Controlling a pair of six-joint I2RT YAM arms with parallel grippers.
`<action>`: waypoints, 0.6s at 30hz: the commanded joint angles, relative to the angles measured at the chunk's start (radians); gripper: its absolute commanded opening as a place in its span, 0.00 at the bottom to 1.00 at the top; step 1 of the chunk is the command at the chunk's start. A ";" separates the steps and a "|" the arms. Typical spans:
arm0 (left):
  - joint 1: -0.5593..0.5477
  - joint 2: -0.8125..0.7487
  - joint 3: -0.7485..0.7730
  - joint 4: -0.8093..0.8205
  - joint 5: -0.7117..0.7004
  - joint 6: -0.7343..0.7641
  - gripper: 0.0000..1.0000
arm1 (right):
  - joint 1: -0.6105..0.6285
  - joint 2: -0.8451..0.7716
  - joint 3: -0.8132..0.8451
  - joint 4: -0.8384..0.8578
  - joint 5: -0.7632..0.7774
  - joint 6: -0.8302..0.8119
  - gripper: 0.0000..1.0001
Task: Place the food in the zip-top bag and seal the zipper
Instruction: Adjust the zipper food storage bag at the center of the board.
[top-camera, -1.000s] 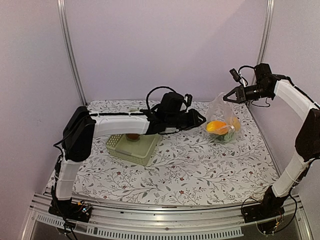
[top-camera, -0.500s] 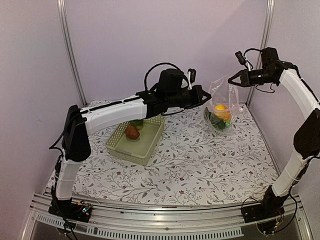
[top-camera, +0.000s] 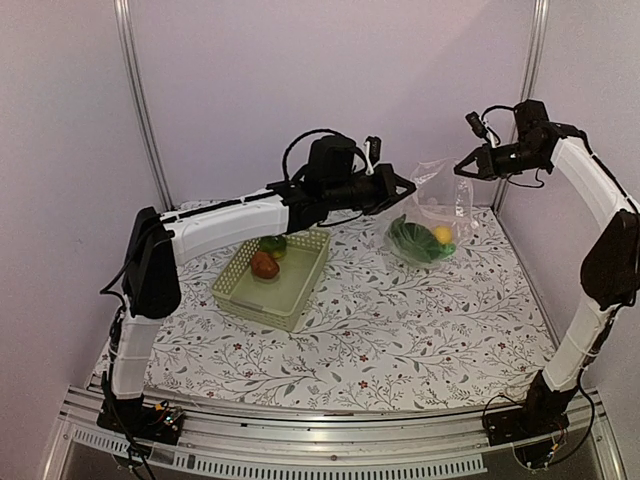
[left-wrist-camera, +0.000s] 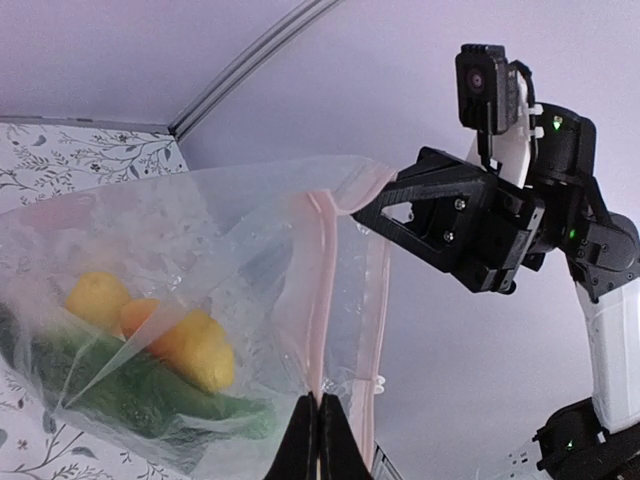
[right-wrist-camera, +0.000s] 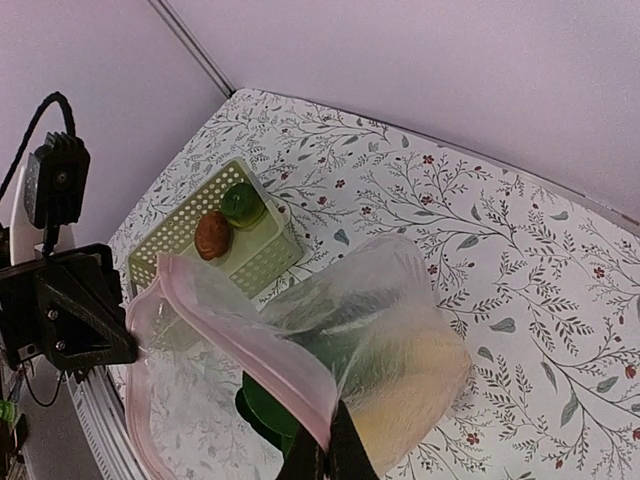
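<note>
Clear zip-top bag (left-wrist-camera: 200, 250) veiling food (left-wrist-camera: 195, 345), left pincer (left-wrist-camera: 319, 410) mostly cropped

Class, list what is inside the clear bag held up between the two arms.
Inside the zip-top bag: two yellow pieces, an orange piece, a dark green piece. Anything beneath them is covered.

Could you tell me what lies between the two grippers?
The zipper of the zip-top bag stretches between left gripper and right gripper, food hanging below; clearest in the left wrist view.
</note>
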 joint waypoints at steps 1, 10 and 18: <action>0.010 0.051 0.075 0.021 0.039 -0.009 0.00 | -0.004 -0.092 0.045 0.035 0.010 0.020 0.00; 0.010 0.035 0.059 -0.087 0.003 0.114 0.74 | -0.005 -0.106 -0.077 0.087 0.048 -0.007 0.00; 0.026 -0.237 -0.387 0.000 0.022 0.272 1.00 | 0.017 -0.148 -0.286 0.141 -0.047 -0.054 0.00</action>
